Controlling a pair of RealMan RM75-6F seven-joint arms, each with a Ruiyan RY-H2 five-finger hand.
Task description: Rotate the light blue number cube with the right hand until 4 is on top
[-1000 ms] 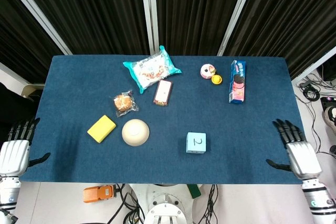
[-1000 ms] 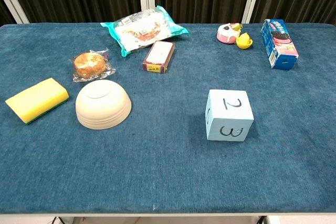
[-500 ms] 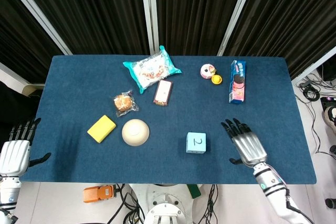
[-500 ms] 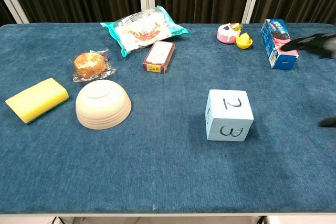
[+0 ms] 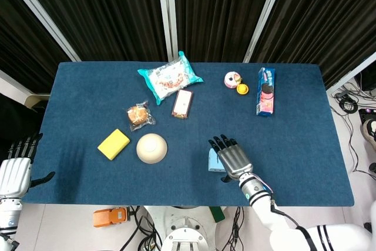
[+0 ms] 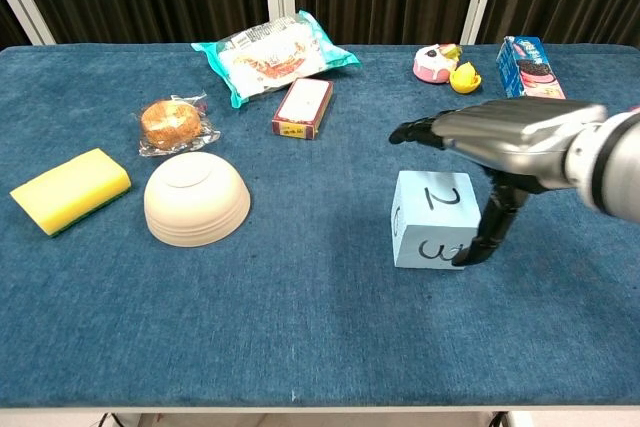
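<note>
The light blue number cube sits near the table's front, right of centre, with 2 on top and 3 on the face toward me. My right hand hovers flat just above it, fingers stretched out over the top. Its thumb points down at the cube's right front corner; I cannot tell if it touches. In the head view the right hand covers most of the cube. My left hand hangs open off the table's front left corner, holding nothing.
An upturned cream bowl and a yellow sponge lie left of the cube. Further back are a wrapped bun, a small red box, a snack bag, a pink toy and a blue cookie box.
My right hand has swept left from the table's right side and now hovers over the cube. The cube has not turned. The left hand stays put.
</note>
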